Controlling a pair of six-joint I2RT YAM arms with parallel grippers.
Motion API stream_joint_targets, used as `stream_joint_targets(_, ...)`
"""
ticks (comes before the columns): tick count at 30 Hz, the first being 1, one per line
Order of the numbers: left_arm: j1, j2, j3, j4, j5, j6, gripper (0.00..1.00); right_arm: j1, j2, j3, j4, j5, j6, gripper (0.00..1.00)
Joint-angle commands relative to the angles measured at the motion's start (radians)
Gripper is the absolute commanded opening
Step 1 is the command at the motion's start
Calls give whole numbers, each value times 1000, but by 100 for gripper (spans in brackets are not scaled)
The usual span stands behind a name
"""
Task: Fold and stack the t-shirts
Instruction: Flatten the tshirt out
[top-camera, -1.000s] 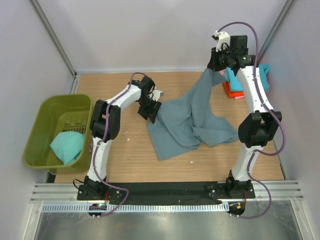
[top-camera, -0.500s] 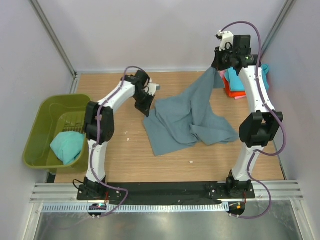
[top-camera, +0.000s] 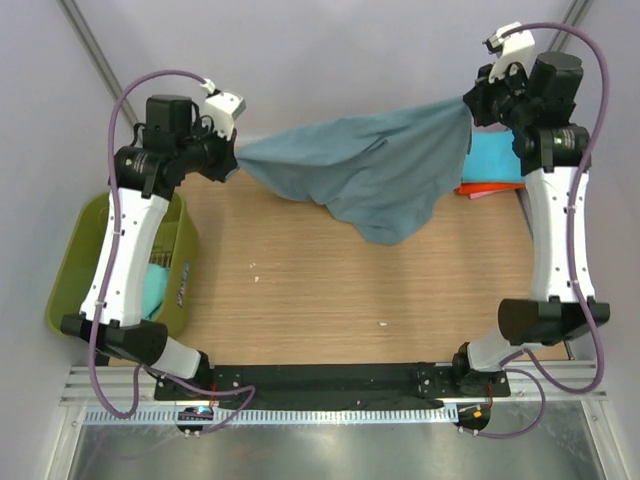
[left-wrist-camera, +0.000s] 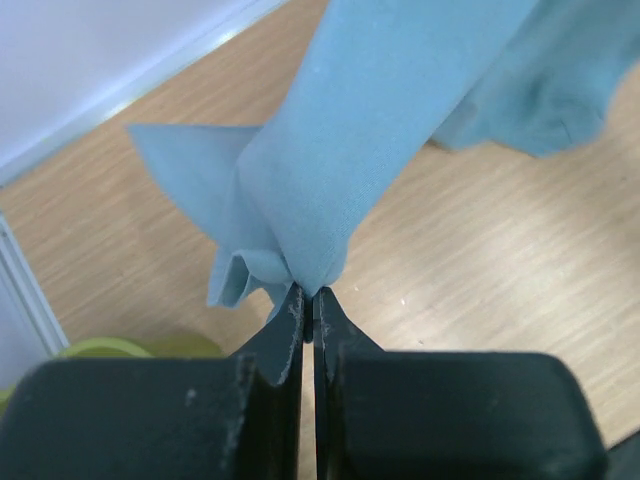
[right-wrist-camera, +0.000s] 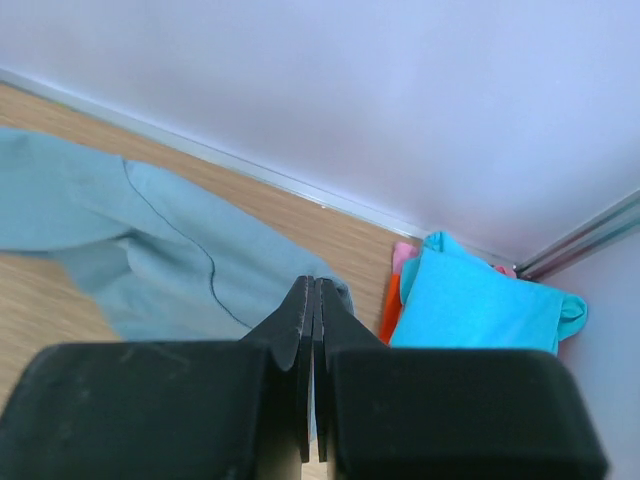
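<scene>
Folding pending | left gripper (left-wrist-camera: 308, 300), right gripper (right-wrist-camera: 312, 290) are pinching blue-grey t-shirt (top-camera: 370, 175) aloft | stack (top-camera: 495, 158) begun | turquoise tee (top-camera: 153, 290) is waiting

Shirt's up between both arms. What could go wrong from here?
The left tool pinches only a small bunched tip of the blue-grey shirt; it may slip free.
The shirt sags crumpled in the middle, so it could land creased.
Its end by the right tool hangs near the folded stack and might drag it.
</scene>
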Motion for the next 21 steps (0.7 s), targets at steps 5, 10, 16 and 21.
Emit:
stream_joint_targets(5, -4, -174, -272, -67, 42, 31, 0, 3, -204, -168, -66, -77, 16, 1)
stream_joint_targets(10, -5, -165, -357, -10, 45, 39, 0, 3, -218, -265, -37, -17, 30, 1)
stream_joint_targets(16, 39, 137, -252, 145, 47, 114, 0, 2, 140, -40, -34, -37, 1, 1)
stream_joint_targets(21, 74, 478, 246, 105, 32, 117, 0, 0, 535, 526, -98, 6, 16, 1)
